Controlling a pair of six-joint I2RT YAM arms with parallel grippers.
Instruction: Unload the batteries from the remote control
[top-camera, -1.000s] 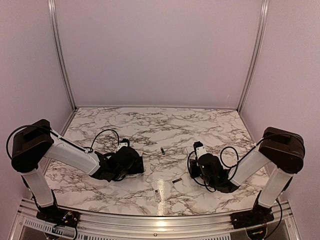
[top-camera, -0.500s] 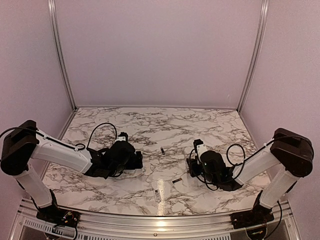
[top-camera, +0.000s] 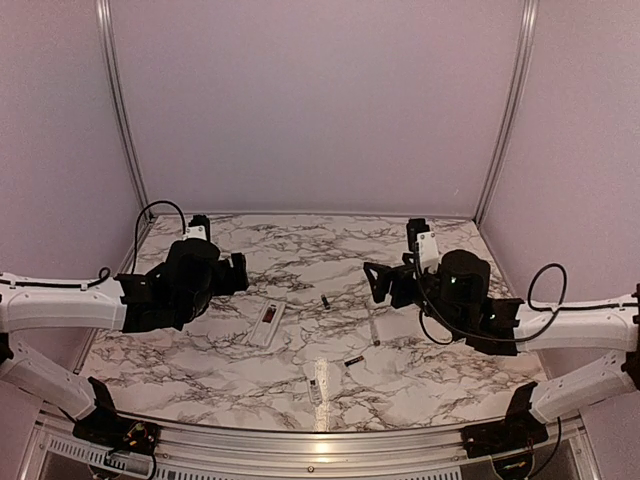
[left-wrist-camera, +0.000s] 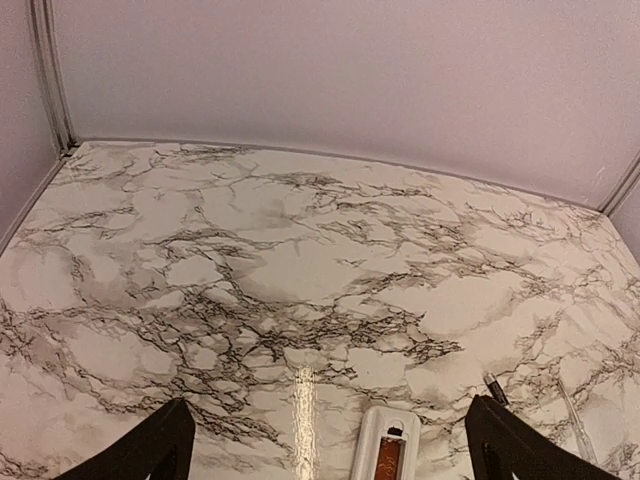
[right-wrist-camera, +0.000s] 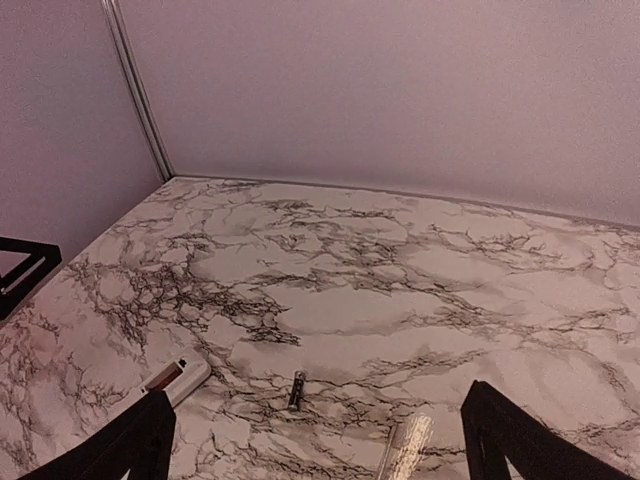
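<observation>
Above the white marble-patterned table, both arms have risen and drawn back from where they crouched low over the work a second ago. That uncovers the slim white rectangular remote control, which lies flat left of centre with its back up and its dark recess open to view. In the left wrist view that recess looks empty, though only its far end shows. Both tiny dark cylindrical batteries lie loose on the table, well apart from the remote control: the far battery near the middle, the near battery closer to the front edge. A thin clear strip now shows to the right of them, where the right arm had been working. By my reading the unloading is done and the arms are retiring. The left fingers are spread wide as before, holding and touching nothing; the right fingers, only partly open a second ago, have sprung fully apart and are likewise empty, hanging clear of the table
</observation>
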